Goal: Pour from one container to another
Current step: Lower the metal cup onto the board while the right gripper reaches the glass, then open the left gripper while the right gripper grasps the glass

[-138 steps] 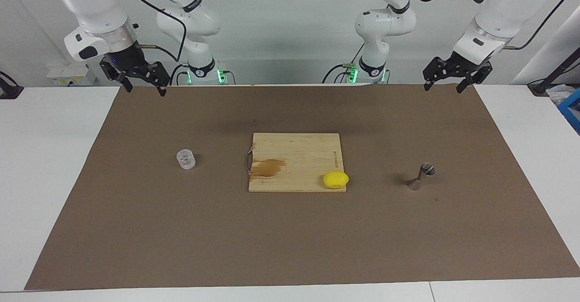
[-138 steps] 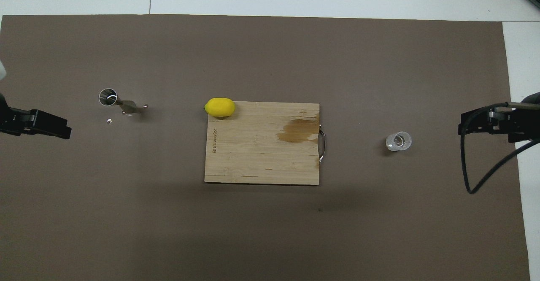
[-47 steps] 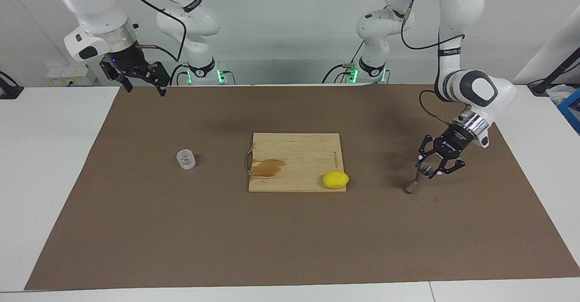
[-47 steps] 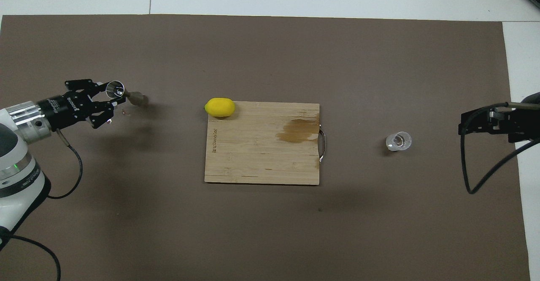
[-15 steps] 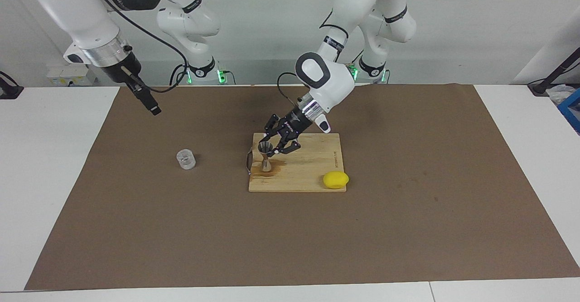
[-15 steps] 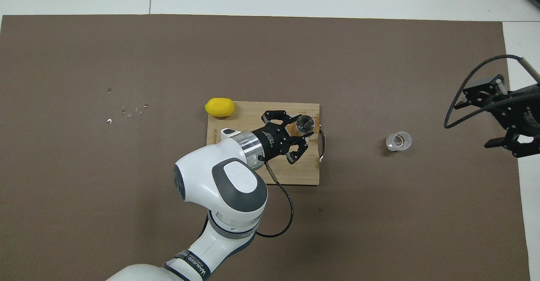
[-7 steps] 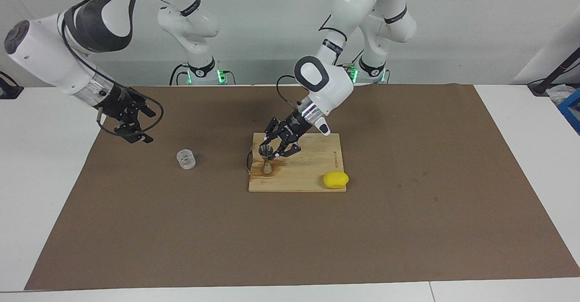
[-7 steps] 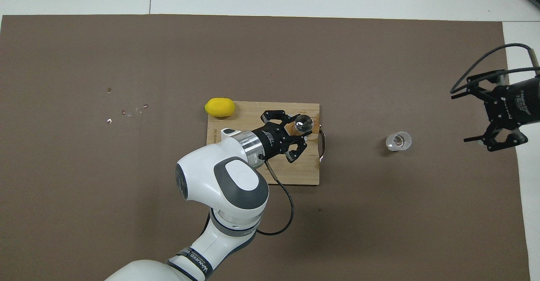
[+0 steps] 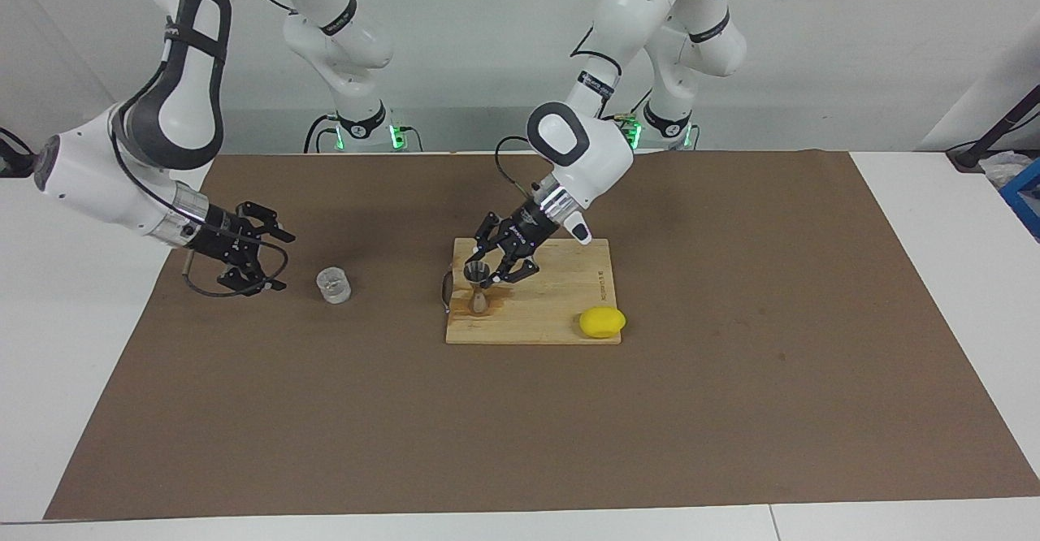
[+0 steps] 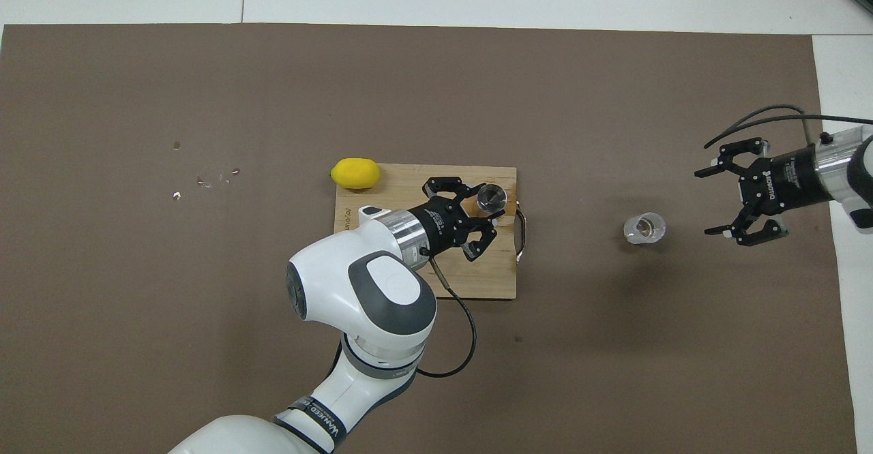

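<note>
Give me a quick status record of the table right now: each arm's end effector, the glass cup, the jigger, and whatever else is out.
left end effector: over the cutting board, at the jigger's upper cone, fingers around it
right end effector: open, well above the table, approaching the glass cup, not touching it
jigger: upright on the cutting board's stained patch
glass cup: upright on the brown mat, toward the right arm's end
cutting board: wooden, mid-table
lemon: at the board's corner
pour: not begun
</note>
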`<state>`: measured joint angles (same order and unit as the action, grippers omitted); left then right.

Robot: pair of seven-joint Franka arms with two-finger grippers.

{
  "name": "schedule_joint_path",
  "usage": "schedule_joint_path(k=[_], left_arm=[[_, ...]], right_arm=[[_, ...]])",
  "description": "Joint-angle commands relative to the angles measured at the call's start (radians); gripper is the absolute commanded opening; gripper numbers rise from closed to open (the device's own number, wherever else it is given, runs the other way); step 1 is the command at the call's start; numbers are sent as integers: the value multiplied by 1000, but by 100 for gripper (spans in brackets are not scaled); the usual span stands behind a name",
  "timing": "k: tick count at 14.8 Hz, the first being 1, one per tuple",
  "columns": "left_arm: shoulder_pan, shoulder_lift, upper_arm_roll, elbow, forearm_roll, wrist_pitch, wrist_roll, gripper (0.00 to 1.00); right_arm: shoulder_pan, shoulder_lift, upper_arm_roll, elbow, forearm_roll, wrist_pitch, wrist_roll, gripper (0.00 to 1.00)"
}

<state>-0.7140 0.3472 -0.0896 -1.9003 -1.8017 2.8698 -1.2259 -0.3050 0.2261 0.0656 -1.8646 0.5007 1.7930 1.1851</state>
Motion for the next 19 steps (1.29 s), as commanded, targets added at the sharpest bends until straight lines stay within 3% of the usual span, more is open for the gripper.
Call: schedule_joint_path(k=[1,2,4,9,15,19], left_arm=[[-21,18,16,26,-10,22,-7,33],[-21,19,16,26,-10,22,-7,51],[-24,19,16,24,-8,37,-7,100],[-38,19,16,27,-5,42,-7,100],[-44,-17,13,35,4,37,-24,100],[-18,-75,19,67,167,5,-56,100]], right_arm=[[-13,6,11,-82,56,58,-65,100],[-14,6,11,-108,67,81,-85,100],[-31,28,11,-134,90,106,-158,100],[-49,130,11,-136,159,127,-323,100],[-26,125,11,-196,229,175,-343,100],[-22,125,14,-196,248,175,-343,100]])
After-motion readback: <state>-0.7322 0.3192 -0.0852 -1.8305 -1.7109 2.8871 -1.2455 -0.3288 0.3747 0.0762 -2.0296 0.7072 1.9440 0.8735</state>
